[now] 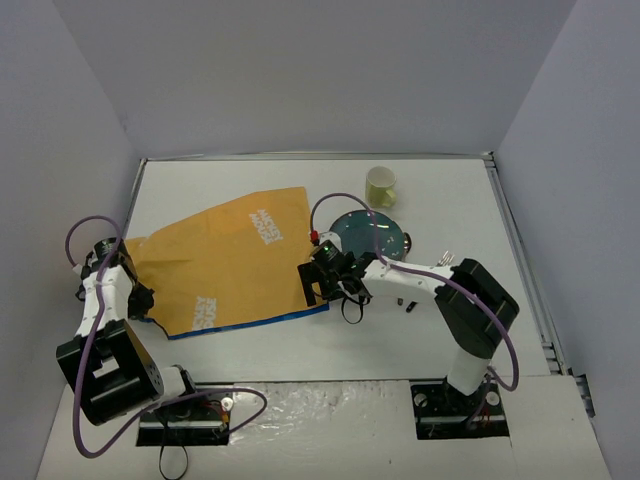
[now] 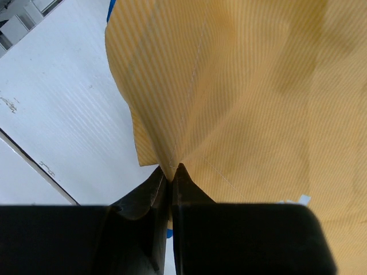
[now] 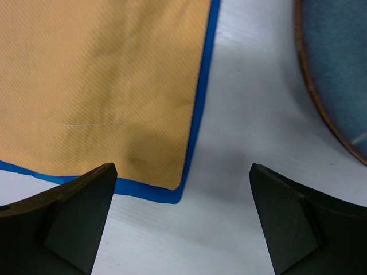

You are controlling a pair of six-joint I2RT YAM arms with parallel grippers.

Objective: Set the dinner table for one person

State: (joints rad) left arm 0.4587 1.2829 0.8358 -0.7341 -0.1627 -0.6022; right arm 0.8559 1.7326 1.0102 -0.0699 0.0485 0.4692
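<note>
The left hand (image 2: 171, 172) pinches the edge of the orange mat (image 1: 230, 260) at middle left, while the right hand (image 3: 182, 183) hangs wide open over its lower-right corner.

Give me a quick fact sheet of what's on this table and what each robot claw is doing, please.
table: white, plain
placemat: orange-yellow cloth with a blue edge, lying crooked, rumpled at its left corner
left gripper: shut, pinching the placemat's corner
right gripper: open, over the placemat's near right corner, holding nothing
plate: blue, right of the placemat
cup: yellowish, behind the plate
</note>
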